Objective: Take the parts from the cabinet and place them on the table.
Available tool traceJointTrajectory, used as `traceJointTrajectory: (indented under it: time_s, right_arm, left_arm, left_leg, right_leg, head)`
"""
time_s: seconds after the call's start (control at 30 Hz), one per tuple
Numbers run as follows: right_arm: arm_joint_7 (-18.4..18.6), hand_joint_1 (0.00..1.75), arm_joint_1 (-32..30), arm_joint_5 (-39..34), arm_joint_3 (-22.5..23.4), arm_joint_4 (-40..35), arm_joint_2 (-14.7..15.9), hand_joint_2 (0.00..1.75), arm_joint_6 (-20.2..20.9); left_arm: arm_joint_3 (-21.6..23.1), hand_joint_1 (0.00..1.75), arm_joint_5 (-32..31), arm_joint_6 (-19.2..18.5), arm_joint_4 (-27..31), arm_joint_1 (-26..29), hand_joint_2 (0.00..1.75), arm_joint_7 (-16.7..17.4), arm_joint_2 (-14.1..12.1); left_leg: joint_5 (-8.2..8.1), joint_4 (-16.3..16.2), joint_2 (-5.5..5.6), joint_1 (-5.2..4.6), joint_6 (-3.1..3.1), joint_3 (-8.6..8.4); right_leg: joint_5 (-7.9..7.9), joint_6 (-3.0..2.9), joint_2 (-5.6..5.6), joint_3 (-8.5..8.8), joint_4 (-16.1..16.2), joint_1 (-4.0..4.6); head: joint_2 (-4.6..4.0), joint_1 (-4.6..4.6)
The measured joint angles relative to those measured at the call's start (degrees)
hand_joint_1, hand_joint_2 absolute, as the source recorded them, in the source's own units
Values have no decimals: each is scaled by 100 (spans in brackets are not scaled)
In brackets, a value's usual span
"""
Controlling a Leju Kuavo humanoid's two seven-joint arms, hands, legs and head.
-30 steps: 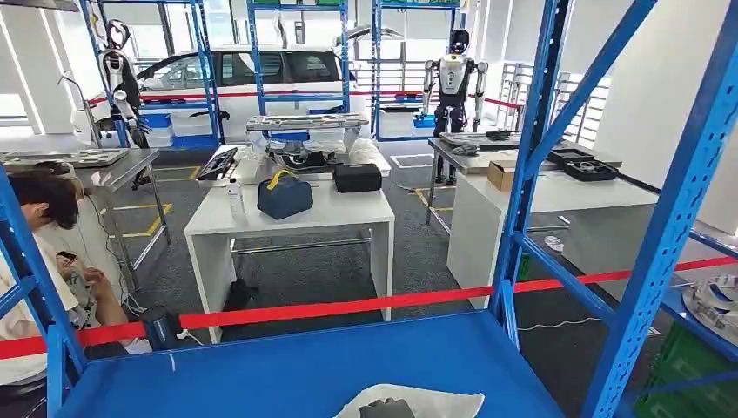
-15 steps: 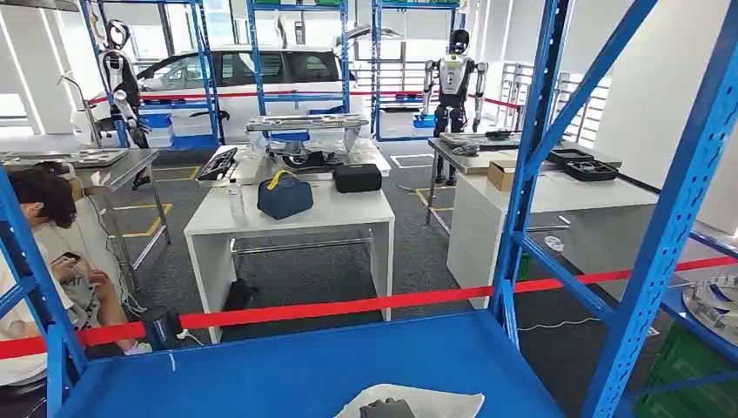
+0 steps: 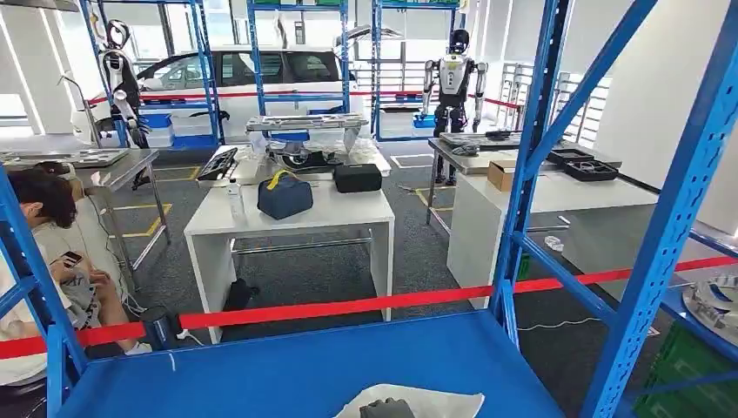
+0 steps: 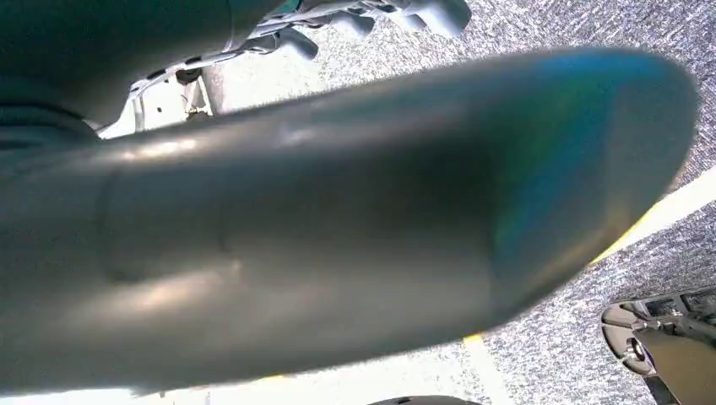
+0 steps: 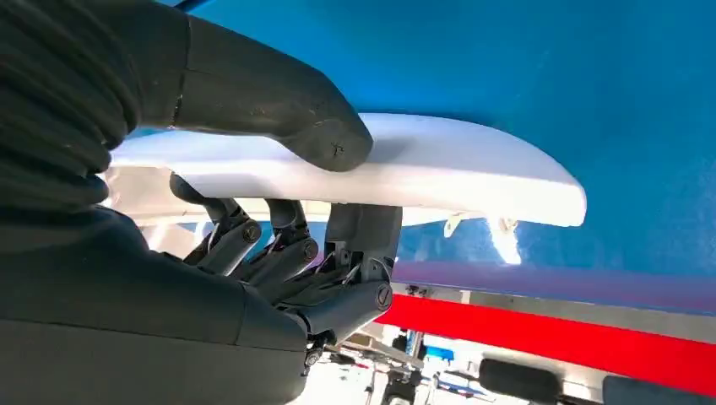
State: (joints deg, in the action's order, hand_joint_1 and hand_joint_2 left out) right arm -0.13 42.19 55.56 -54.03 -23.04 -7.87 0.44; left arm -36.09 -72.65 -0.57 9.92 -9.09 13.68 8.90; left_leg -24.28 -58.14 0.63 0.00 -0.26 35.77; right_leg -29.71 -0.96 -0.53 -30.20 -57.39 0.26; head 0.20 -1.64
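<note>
Nothing of the task's things has moved since the earlier frames: only the seated person (image 3: 39,261) at the left edge has shifted the arm holding a phone a little; the camera, shelf and part sit as they were

Right hand (image 5: 279,211): thumb (image 5: 279,110) lies on top of the white part (image 5: 439,169), darker fingers (image 5: 287,253) curl underneath it, so the part's flat edge is pinched between them. In the head view the same hand (image 3: 386,407) shows as a dark patch at the bottom edge, on the white part (image 3: 435,402), which lies flat on the blue shelf (image 3: 305,366)

Key relation: the part is a thin slab, long axis running away from the wrist and across the fingers' line; less than half of it reaches beyond the fingers, along the shelf's open front and roughly parallel to the red tape (image 3: 348,306)

Left hand (image 4: 388,15): a few pale fingertips past a big blurred cover, over grey floor; cannot tell whether spread or curled. It hangs well apart from the part, so the right hand is the nearer one

Judgement: the grasp looks made, lift not yet done. The white table (image 3: 296,218) stands well beyond the shelf
</note>
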Motion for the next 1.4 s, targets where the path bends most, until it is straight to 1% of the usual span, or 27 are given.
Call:
traceJointTrajectory:
  time_s: [0.27,0.3,0.37,0.4,0.43,0.47,0.53,0.6,0.63,0.67,0.7,0.73,0.8,0.83,0.87,0.9,1.0,1.03,1.1,1.13,1.17,1.2,1.23,1.3,1.33,1.37,1.4]
  right_arm:
    - [0,175,0,0,0,2,0,175,0]
    - [0,0,0,0,0,2,0,0,0]
    - [-38,0,-4,-47,-2,4,-8,0,-19]
    - [-310,0,-39,-326,8,-47,-9,0,-241]
    - [-708,0,-94,-669,67,-270,28,0,-672]
    - [-896,0,-185,-861,157,-868,178,0,-1067]
    - [-794,0,-194,-879,253,-1622,380,0,-1283]
    - [-526,0,-136,-804,481,-2681,623,0,-1114]
    - [-533,0,-151,-737,603,-3052,723,0,-995]
    - [-560,0,-206,-684,680,-3310,794,0,-973]
    - [-603,0,-306,-621,758,-3548,868,0,-981]
    - [-662,0,-379,-584,813,-3741,896,0,-1025]
    - [-752,0,-411,-522,909,-3967,920,0,-1128]
    - [-752,0,-429,-516,946,-4052,933,0,-1143]
    - [-754,0,-460,-516,981,-4144,957,0,-1150]
    - [-750,0,-468,-516,1006,-4190,968,0,-1154]
    - [-761,0,-498,-514,1036,-4310,975,0,-1163]
    - [-759,0,-503,-511,1036,-4328,977,0,-1167]
    - [-758,0,-508,-509,1051,-4350,979,0,-1169]
    - [-761,0,-515,-507,1051,-4352,979,0,-1169]
    - [-758,0,-529,-505,1051,-4352,979,0,-1169]
    - [-754,0,-547,-498,1051,-4350,981,0,-1169]
    - [-752,0,-555,-496,1056,-4352,981,0,-1172]
    - [-752,0,-555,-465,1084,-4354,981,0,-1178]
    - [-750,0,-556,-459,1104,-4367,981,0,-1187]
    - [-750,0,-557,-450,1121,-4369,984,0,-1191]
    - [-748,0,-563,-441,1121,-4369,984,0,-1196]
  left_arm:
    - [0,0,0,0,0,0,0,0,0]
    - [0,0,0,0,0,0,0,2,0]
    - [0,0,6,0,0,-2,0,0,0]
    - [-9,0,72,0,4,2,0,-39,-2]
    - [-50,0,135,-2,2,2,0,-65,-2]
    - [-83,0,159,-18,2,-4,0,-94,-2]
    - [-107,0,179,-30,4,-14,0,-105,-4]
    - [-140,0,179,-70,7,-16,0,-109,-22]
    - [-151,0,179,-72,7,-13,0,-107,-31]
    - [-160,0,179,-79,7,-13,0,-105,-37]
    - [-181,0,179,-90,4,-11,0,-103,-39]
    - [-194,0,179,-92,4,-12,0,-103,-39]
    - [-205,0,179,-96,7,-32,0,-103,-39]
    - [-218,0,177,-96,17,-40,0,-103,-68]
    - [-230,0,177,-98,15,-47,0,-103,-61]
    - [-232,0,177,-98,15,-50,0,-103,-61]
    - [-236,0,177,-98,13,-36,0,-101,-63]
    - [-238,0,177,-101,13,-38,0,-101,-63]
    - [-238,0,177,-105,15,-46,0,-96,-63]
    - [-238,0,177,-114,13,-48,0,-96,-61]
    - [-238,0,177,-118,13,-48,0,-98,-61]
    - [-238,0,177,-120,13,-48,0,-98,-61]
    - [-238,0,175,-120,15,-49,0,-96,-61]
    - [-240,0,168,-120,15,-70,0,-94,-61]
    - [-240,0,168,-120,24,-95,0,-92,-70]
    - [-240,0,164,-120,28,-104,0,-96,-72]
    - [-240,0,151,-120,26,-107,0,-112,-68]
  left_leg:
    - [0,0,0,0,0,0]
    - [0,0,0,0,0,0]
    - [-24,-23,3,-25,20,11]
    - [4,-9,11,-37,88,1]
    - [48,74,-6,-13,113,-27]
    - [100,152,-35,39,116,-51]
    - [120,173,-36,37,153,-37]
    - [123,169,-51,37,163,-26]
    - [123,167,-52,41,162,-25]
    - [126,161,-50,48,157,-22]
    - [130,145,-48,63,137,-15]
    - [129,114,-50,83,109,7]
    - [114,-5,-63,123,15,89]
    - [122,-33,-57,118,-40,125]
    - [121,-70,-48,107,-93,135]
    - [140,-112,-37,89,-132,163]
    - [184,-100,-41,128,-267,257]
    - [-81,-272,-50,127,-284,324]
    - [-683,-1042,-49,123,-307,554]
    - [-898,-1450,-49,123,-311,660]
    - [-997,-1737,-49,122,-304,698]
    - [-953,-1779,-49,117,-284,615]
    - [-814,-1565,-49,104,-247,411]
    - [-531,-633,-42,52,-127,-262]
    - [-657,-159,-42,13,-49,-543]
    - [-627,-89,-67,-4,-86,-633]
    - [-599,-52,-61,-37,-68,-593]
  right_leg:
    - [0,0,0,1,0,0]
    - [0,0,0,0,0,0]
    - [13,23,1,18,44,-18]
    - [50,98,5,28,60,-26]
    - [62,120,-7,30,77,-3]
    - [-18,127,6,-6,-6,-15]
    - [-214,141,18,-122,-220,-14]
    - [-697,169,16,-489,-1100,-37]
    - [-840,191,16,-674,-1513,-51]
    - [-853,210,17,-780,-1740,-76]
    - [-706,232,18,-753,-1668,-107]
    - [-471,255,22,-595,-1326,-138]
    - [-36,341,51,-58,-268,-212]
    - [-147,322,15,-30,-246,-168]
    - [31,217,-32,-129,-335,-145]
    - [-75,162,-32,-124,-246,-173]
    - [31,-18,-24,-248,-293,-172]
    - [81,-64,-20,-297,-293,-167]
    - [177,-95,-17,-415,-297,-152]
    - [223,-103,-15,-474,-301,-134]
    - [265,-111,-11,-533,-302,-115]
    - [313,-112,-7,-598,-305,-97]
    - [360,-110,-7,-658,-305,-80]
    - [446,-94,-10,-743,-306,-57]
    - [481,-80,-5,-753,-306,-68]
    - [511,-40,1,-769,-280,-55]
    - [533,1,18,-759,-265,-63]
  head:
    - [0,0]
    - [0,0]
    - [0,0]
    - [0,2]
    - [0,4]
    - [0,0]
    - [0,0]
    - [2,2]
    - [2,0]
    - [2,-2]
    - [0,0]
    - [2,0]
    - [2,0]
    - [2,0]
    - [2,2]
    - [2,2]
    - [2,11]
    - [2,20]
    - [2,24]
    - [2,26]
    - [2,24]
    - [2,24]
    - [2,26]
    - [2,24]
    - [2,22]
    - [2,22]
    - [2,28]
